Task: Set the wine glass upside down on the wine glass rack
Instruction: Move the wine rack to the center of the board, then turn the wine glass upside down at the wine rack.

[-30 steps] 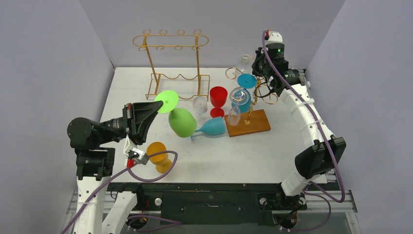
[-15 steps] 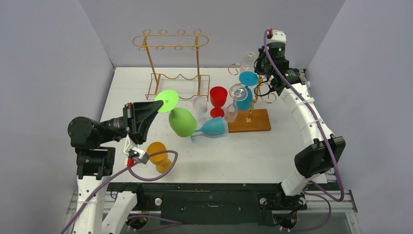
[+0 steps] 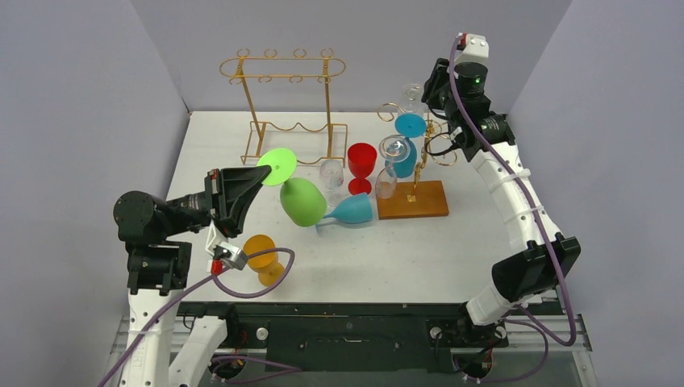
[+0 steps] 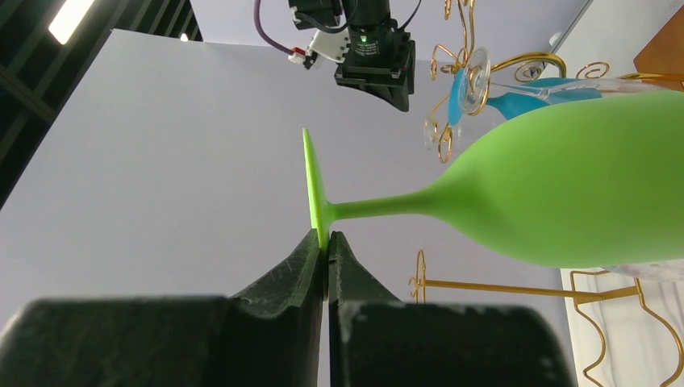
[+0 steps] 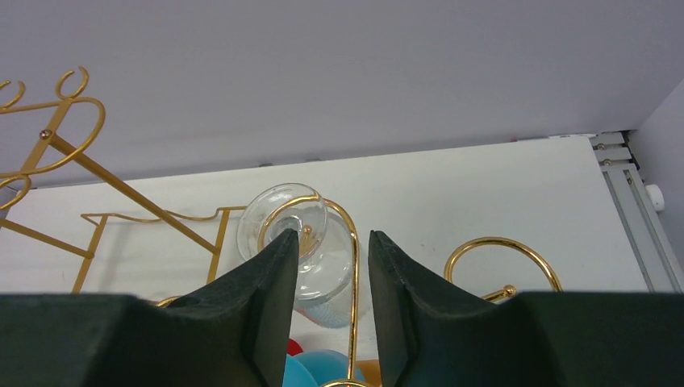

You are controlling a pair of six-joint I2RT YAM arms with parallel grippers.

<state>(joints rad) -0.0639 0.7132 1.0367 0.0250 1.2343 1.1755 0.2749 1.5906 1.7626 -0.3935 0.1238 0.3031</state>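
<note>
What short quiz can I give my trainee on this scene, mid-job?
1. True or false: the left hand pinches the green wine glass by its bowl.
2. The red wine glass is: A lying on its side; B standing upright on the table; C hanging upside down.
3. Fill in: the right hand is ___ (open or shut).
Key: 1 false, it pinches the edge of the foot; 2 B; 3 open.

No legible text or numbers anywhere
</note>
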